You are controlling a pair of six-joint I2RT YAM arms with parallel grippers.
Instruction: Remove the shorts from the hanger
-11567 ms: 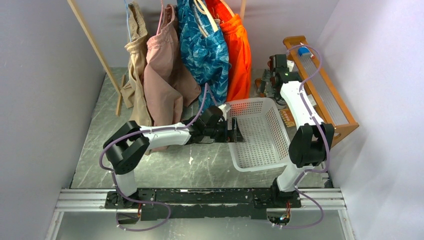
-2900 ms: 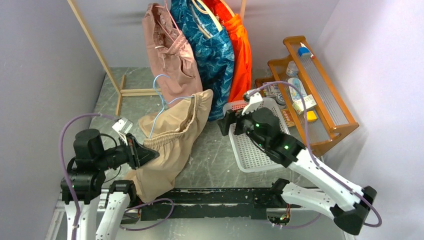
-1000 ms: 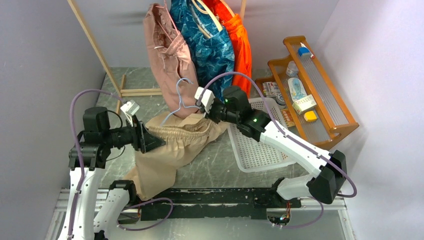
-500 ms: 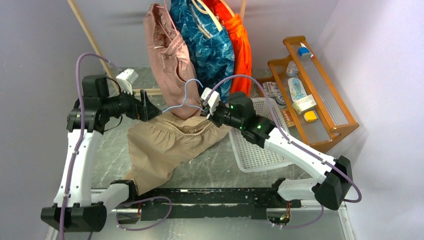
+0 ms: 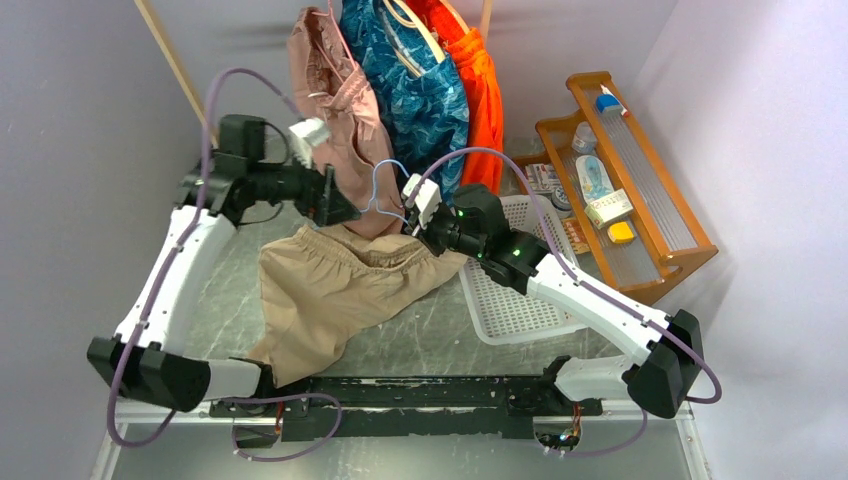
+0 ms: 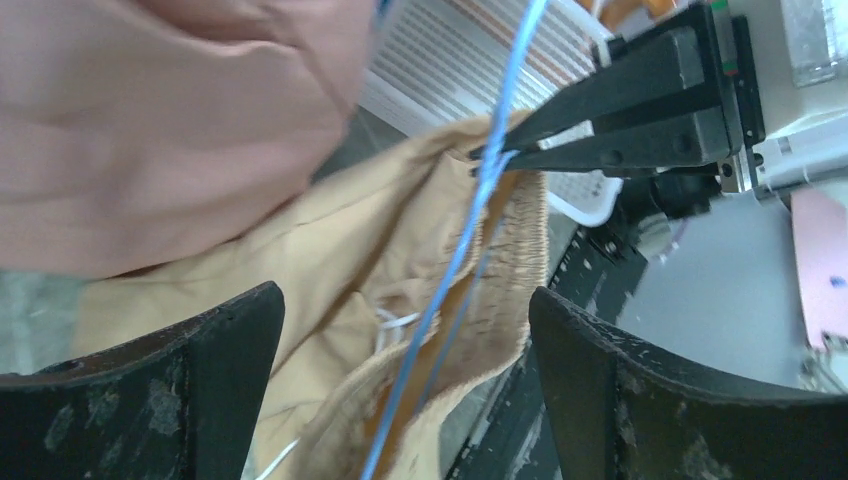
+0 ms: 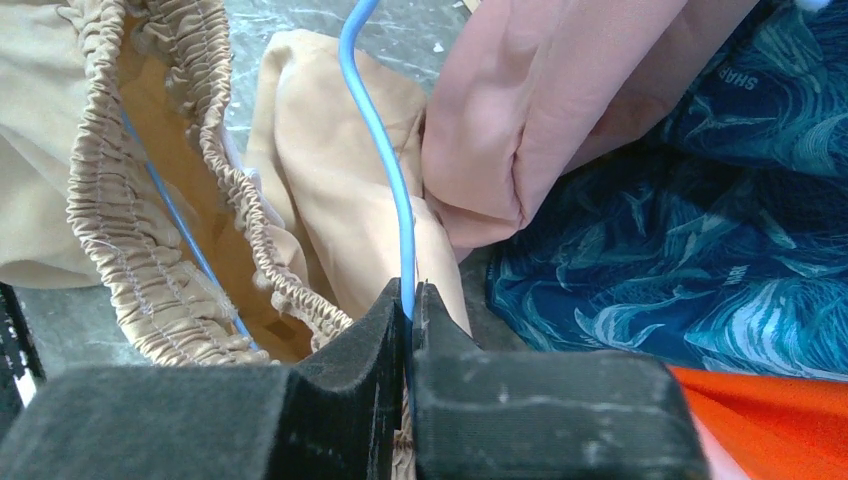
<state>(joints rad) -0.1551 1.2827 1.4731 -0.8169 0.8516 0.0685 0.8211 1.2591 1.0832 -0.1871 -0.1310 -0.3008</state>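
The tan shorts (image 5: 335, 290) hang from their hanger, waistband toward the back. A blue wire hanger (image 5: 383, 188) rises from that waistband; one wire still runs inside the elastic waist (image 7: 150, 200). My right gripper (image 5: 417, 214) is shut on the hanger wire (image 7: 400, 220), the pads pinching it. My left gripper (image 5: 340, 203) hovers open just left of the hanger, above the tan shorts (image 6: 400, 270), with the wire (image 6: 480, 200) passing between its spread fingers untouched. Pink shorts (image 5: 335, 100), blue patterned shorts (image 5: 410, 95) and orange shorts (image 5: 482, 100) hang on the rack behind.
A white plastic basket (image 5: 520, 305) sits right of the tan shorts, under the right arm. A wooden shelf (image 5: 645, 205) with small items stands at the far right. The rack's slanted wooden post (image 5: 175, 60) is at the back left.
My left gripper let go of the tan shorts' waistband, opened, and swung up and right toward the hanger. The shorts stayed on the hanger. My right gripper took hold of the hanger.
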